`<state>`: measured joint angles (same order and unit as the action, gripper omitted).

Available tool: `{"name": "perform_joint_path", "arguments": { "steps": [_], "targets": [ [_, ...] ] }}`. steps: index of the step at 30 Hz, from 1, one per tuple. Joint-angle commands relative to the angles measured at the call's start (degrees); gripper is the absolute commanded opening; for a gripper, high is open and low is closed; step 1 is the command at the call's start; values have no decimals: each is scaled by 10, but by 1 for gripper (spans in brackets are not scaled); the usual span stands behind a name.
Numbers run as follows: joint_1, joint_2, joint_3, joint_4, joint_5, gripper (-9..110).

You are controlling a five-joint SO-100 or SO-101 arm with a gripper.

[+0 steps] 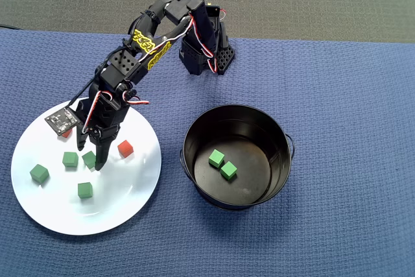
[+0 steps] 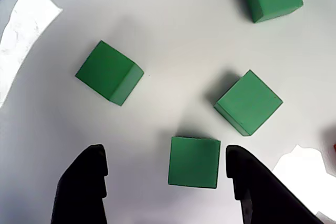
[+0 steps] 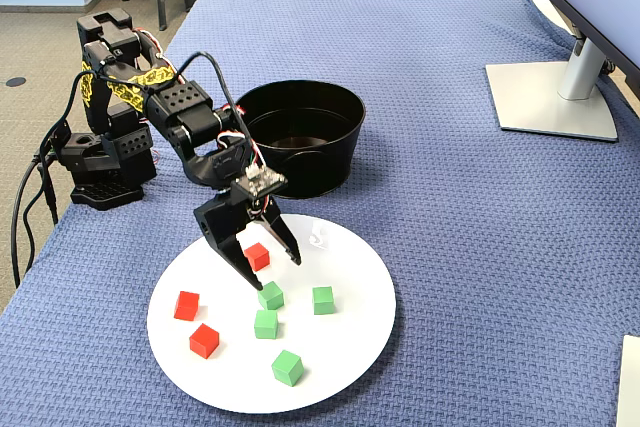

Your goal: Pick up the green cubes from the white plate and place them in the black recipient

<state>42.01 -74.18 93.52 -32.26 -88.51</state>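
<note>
We're on the third pick: end effector (image 2: 167,174) open, straddling a small matte green cube (image 2: 194,161) on the flat white round plate (image 1: 123,192). Two cubes already sit in the glossy black pot (image 1: 194,135). Next: descend, close.

Hand (image 2: 165,182) low, fingers spread apart
</note>
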Motion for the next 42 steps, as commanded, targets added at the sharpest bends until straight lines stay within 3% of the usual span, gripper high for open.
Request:
{"name": "perform_joint_path", "arguments": {
  "steps": [1,39,42],
  "targets": [
    [1,0,1,32,-1,23],
    [2,54,25,81,0,22],
    [1,54,33,91,-2,16]
  ]
}}
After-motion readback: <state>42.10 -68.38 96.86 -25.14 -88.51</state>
